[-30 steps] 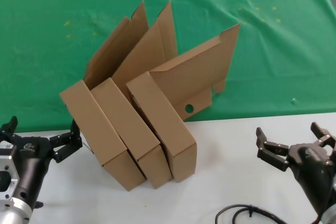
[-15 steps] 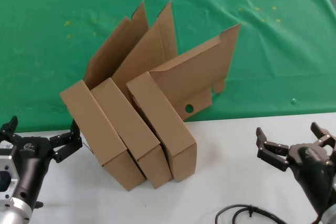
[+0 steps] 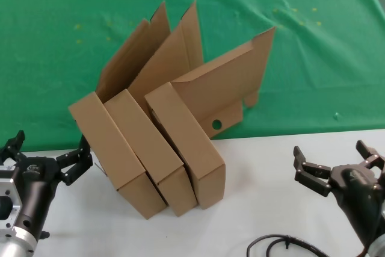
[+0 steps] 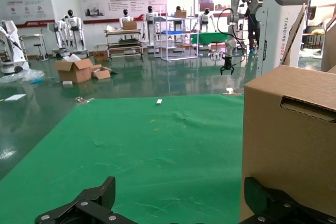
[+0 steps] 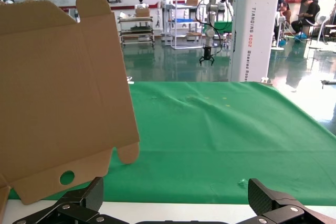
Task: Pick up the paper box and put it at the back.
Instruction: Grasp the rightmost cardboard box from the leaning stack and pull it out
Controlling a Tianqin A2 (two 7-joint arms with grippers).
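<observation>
We are looking down on three cardboard boxes standing side by side with their lids raised, straddling the line where the white table (image 3: pixel 271 203) meets the green cloth (image 3: pixel 325 58). The right box (image 3: pixel 186 142), the one with the small round hole (image 3: pixel 216 124) in its lid, is touching the middle box (image 3: pixel 150 148), which in turn is leaning against the left box (image 3: pixel 108 154). Their lower ends are sitting on the white table and their lids are rising over the cloth.

We are holding our left gripper (image 3: pixel 45 154) low at the near left of the table, just beside the left box, with its jaws spread wide and nothing between them. In the left wrist view that box's end wall (image 4: pixel 289 140) is sitting close against one of the fingertips (image 4: pixel 262 198), though we cannot tell whether they touch.

We are keeping our right gripper (image 3: pixel 337 161) at the near right, well apart from the boxes, jaws spread wide and gripping nothing. A black cable (image 3: pixel 283 246) is lying near the front edge.
</observation>
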